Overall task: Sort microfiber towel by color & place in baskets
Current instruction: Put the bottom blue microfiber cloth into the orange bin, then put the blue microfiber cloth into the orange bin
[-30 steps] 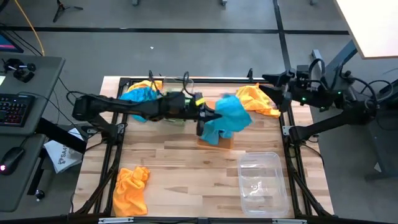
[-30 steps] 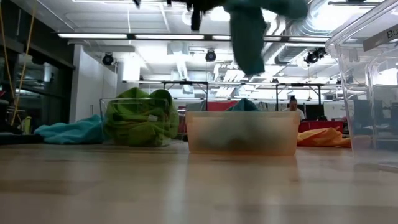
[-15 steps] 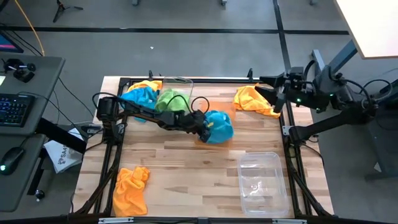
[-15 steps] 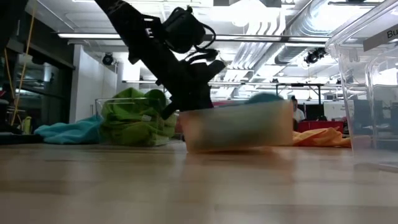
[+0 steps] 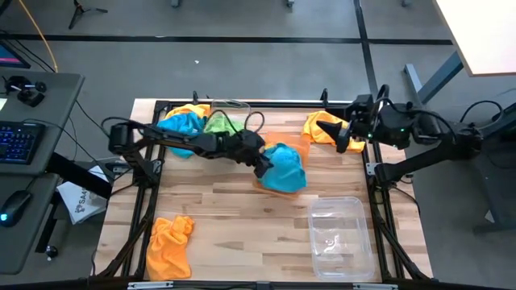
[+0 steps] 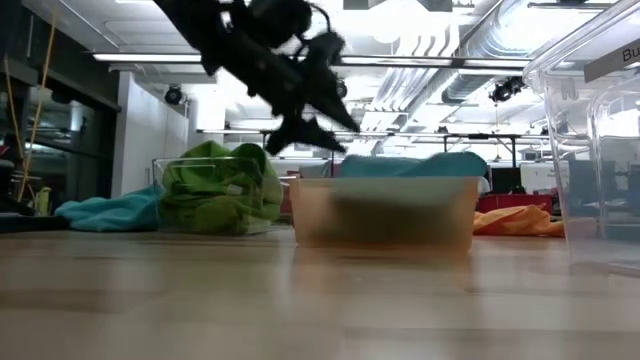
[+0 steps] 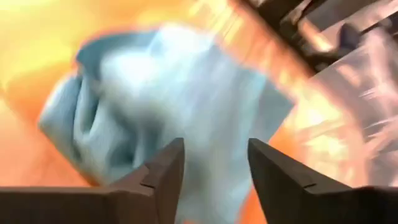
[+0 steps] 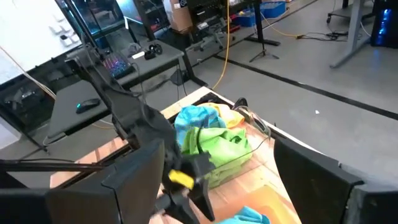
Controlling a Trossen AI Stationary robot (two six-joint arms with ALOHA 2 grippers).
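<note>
A sky-blue microfiber towel (image 5: 286,167) lies bunched in the translucent orange basket (image 5: 282,142) at the table's middle, its top showing over the rim in the low view (image 6: 410,165). My left gripper (image 5: 262,165) hangs open just left of and above the basket (image 6: 320,125). In its wrist view the blue towel (image 7: 155,93) lies beyond the parted fingers. My right gripper (image 5: 339,135) is open at the far right, over an orange towel (image 5: 324,127). Green towels (image 5: 216,127) fill a clear basket at the far left.
Another blue towel (image 5: 181,122) and an orange one (image 5: 189,109) lie at the far left corner. An orange towel (image 5: 169,246) lies at the near left. A clear basket (image 5: 339,234) stands near right, close to the low camera (image 6: 600,150). Bare wood shows in the near middle.
My left gripper has come down with the hanging blue towel into the orange basket, opened and let go. It has then risen and drawn back a little toward the table's left. The towel now rests bunched in the basket. My right gripper has moved leftward over the far-right orange towel.
</note>
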